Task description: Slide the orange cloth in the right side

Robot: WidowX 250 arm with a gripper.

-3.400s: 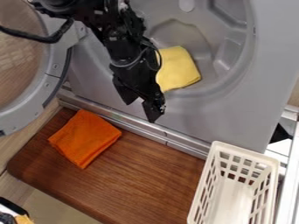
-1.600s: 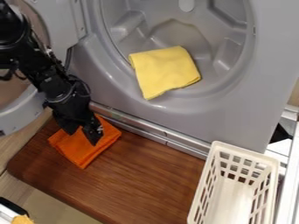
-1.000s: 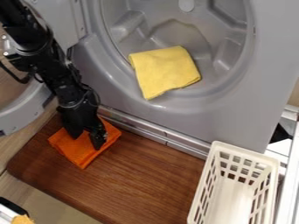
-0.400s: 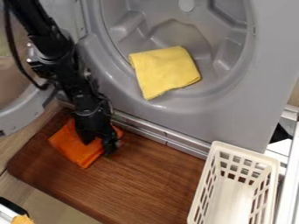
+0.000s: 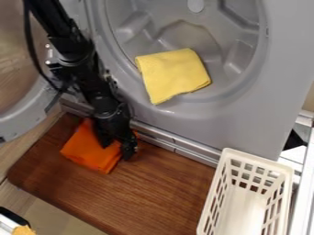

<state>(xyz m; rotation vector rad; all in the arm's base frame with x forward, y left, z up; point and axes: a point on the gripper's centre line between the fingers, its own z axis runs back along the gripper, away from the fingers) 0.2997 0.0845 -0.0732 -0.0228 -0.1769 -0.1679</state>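
On the brown board, the hand overlaps the orange cloth.

Yellow cloth in a grey front-loader, pale basket beside.
The cloth lies folded and slanted inside the round opening, one corner pointing down over its lower lip. The machine's round door stands swung open on the left, a grey ring around a see-through middle. A metal rail runs slantwise below the machine's front, along the far edge of the brown wooden board. At the board's right end is the basket, oblong and upright, with slotted sides and a solid floor. Beyond the board's near left edge shows part of some yellow thing, too cut off to identify.
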